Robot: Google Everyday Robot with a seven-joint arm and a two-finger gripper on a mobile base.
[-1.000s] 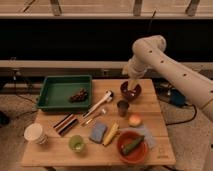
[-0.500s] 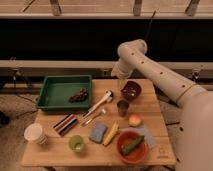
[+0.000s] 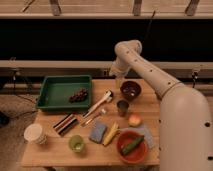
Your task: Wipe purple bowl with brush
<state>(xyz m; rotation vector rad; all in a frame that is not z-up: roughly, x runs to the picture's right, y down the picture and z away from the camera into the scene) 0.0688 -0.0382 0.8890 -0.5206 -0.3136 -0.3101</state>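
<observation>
The purple bowl sits on the wooden table at the back right, small, round and dark. The brush lies flat to its left, its white handle running diagonally and its rounded head toward the bowl. My gripper hangs from the bent white arm just left of the bowl's rim, above the table's back edge and right of the brush head. It holds nothing that I can see.
A green tray with grapes is at the back left. A dark metal cup, a thin silver-and-tan utensil, a blue sponge, a banana, a peach, an orange-red bowl, a green cup and a white cup crowd the table.
The arm has swung to the left. The gripper moved from over the purple bowl to just left of it. The brush and bowl have not moved.
</observation>
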